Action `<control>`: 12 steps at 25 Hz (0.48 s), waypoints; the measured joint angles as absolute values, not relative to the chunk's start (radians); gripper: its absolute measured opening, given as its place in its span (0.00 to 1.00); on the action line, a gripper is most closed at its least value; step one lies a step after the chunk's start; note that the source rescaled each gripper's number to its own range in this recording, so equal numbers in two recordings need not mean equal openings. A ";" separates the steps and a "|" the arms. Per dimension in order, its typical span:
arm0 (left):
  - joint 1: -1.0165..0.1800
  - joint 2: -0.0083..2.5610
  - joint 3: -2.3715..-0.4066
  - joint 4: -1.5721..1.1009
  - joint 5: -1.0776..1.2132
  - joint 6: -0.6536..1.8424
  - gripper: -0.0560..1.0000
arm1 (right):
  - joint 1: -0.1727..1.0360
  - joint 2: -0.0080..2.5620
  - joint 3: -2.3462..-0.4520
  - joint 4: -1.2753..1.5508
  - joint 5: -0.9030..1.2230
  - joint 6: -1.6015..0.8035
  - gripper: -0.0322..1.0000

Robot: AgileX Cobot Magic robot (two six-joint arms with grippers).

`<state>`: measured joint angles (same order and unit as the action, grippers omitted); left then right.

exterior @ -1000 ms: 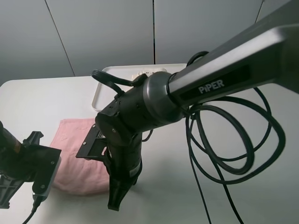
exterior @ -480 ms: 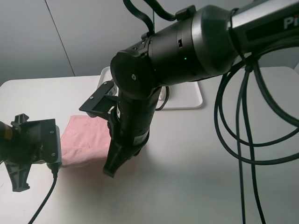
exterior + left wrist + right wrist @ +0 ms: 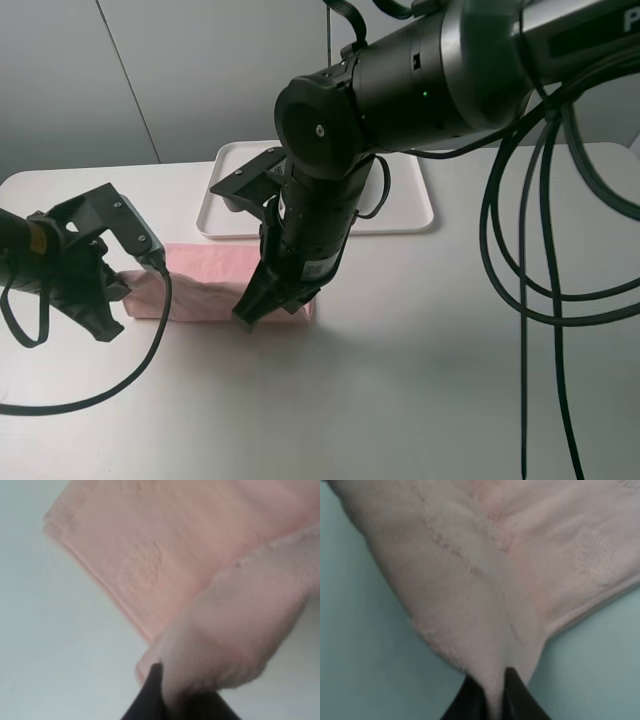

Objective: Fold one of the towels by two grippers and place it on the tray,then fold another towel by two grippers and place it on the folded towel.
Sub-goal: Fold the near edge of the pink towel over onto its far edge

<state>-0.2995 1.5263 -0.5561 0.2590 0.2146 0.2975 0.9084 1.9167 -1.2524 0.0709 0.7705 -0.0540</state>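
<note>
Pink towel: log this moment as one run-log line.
step: folding second towel | pink towel: doubled over on table | left hand: shut on towel | right hand: shut on towel | tray: behind towel, partly hidden

You have one white tray (image 3: 405,218) on one table (image 3: 430,390). One pale pink towel (image 3: 200,296) lies just in front of the tray. Count two grippers there: left gripper (image 3: 170,685), right gripper (image 3: 492,682).
</note>
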 joint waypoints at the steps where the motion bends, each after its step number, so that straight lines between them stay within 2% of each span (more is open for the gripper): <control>1: -0.300 1.538 -0.571 0.259 0.215 0.284 0.07 | 0.900 1.917 -1.252 0.071 0.768 -0.052 0.03; 12: -0.297 1.644 -0.645 0.258 0.220 0.223 0.07 | 0.825 1.942 -1.252 0.073 0.652 -0.008 0.03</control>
